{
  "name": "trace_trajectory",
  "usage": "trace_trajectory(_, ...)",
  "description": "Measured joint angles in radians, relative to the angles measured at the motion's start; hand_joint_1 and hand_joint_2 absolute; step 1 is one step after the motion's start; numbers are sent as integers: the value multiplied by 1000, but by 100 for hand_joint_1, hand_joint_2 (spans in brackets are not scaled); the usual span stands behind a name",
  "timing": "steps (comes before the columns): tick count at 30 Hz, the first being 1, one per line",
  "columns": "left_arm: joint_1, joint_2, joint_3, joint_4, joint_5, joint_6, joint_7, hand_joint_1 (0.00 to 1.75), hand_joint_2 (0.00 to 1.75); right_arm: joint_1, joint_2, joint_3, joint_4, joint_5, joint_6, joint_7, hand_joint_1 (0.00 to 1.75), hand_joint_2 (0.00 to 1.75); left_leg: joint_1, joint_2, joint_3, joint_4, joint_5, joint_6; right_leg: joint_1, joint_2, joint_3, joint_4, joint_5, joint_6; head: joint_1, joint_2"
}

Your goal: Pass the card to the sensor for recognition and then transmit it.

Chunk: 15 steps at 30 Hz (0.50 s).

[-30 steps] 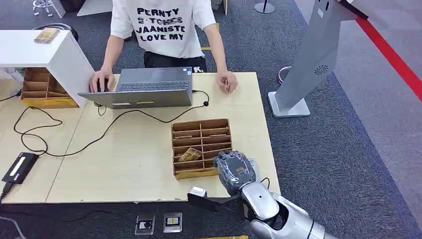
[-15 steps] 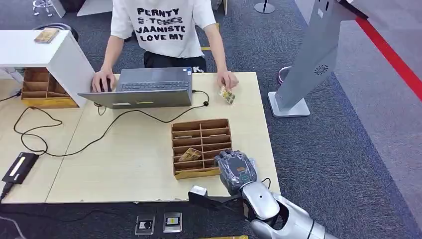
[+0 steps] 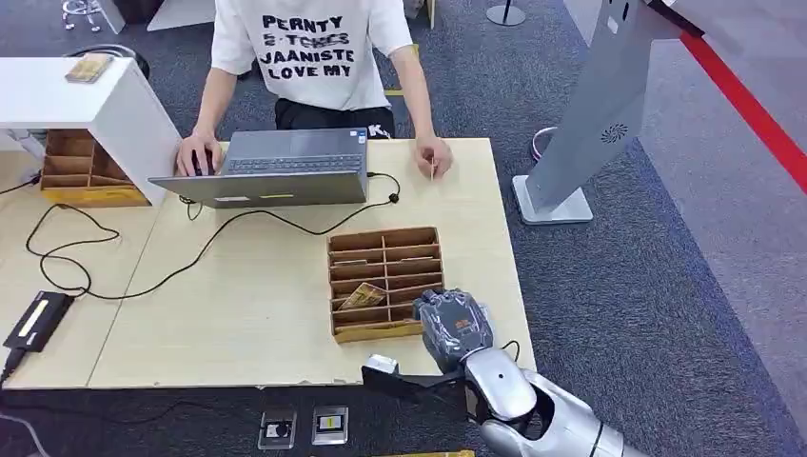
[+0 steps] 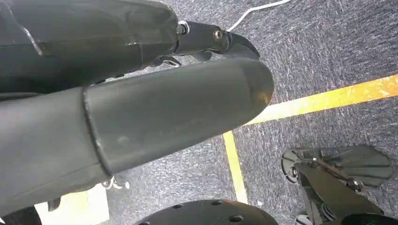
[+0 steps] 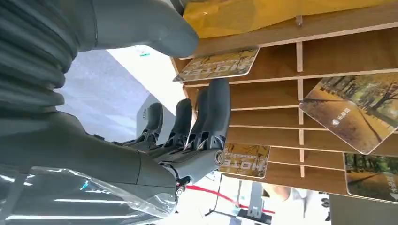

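Observation:
A wooden card tray point(image 3: 385, 249) with several slots stands near the table's right edge. One picture card point(image 3: 363, 296) lies tilted in a near slot. My right hand point(image 3: 454, 327) hovers at the tray's near right corner. In the right wrist view the right hand point(image 5: 187, 126) has its thumb point(image 5: 145, 23) and fingers point(image 5: 209, 112) apart with nothing between them. Its thumb is close to a yellowish card point(image 5: 219, 63); other cards point(image 5: 349, 112) sit in neighbouring slots. A black power adapter point(image 3: 37, 320) lies at the table's far left.
A person sits behind a laptop point(image 3: 271, 167) at the far side, one hand point(image 3: 434, 156) on the table holding a small card. A black cable point(image 3: 190, 257) loops across the table. A grey kiosk stand point(image 3: 600, 114) rises on the carpet to the right. A second wooden tray point(image 3: 81, 169) stands at the back left.
The person's hand showed a card flat on the table half a second ago and has drawn it back. My right hand has slipped slightly nearer beside the tray.

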Motion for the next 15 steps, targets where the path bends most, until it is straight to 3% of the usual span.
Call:
trace_trajectory(8,0,0,0,0,3,3,0,0,0,-1,2,0,1,-9,-9,-21,86,175,0,0,0,0,0,0,0,0,0,0,0,0,0,0)
trace_trajectory(9,0,0,0,0,3,3,0,0,0,-1,2,0,1,-10,-10,-23,93,175,0,0,0,0,0,0,0,0,0,0,0,0,0,0)
trace_trajectory(15,0,0,0,0,7,5,0,0,0,-3,6,0,3,-18,-16,-28,93,175,0,0,0,0,0,0,0,0,0,0,0,0,0,0)
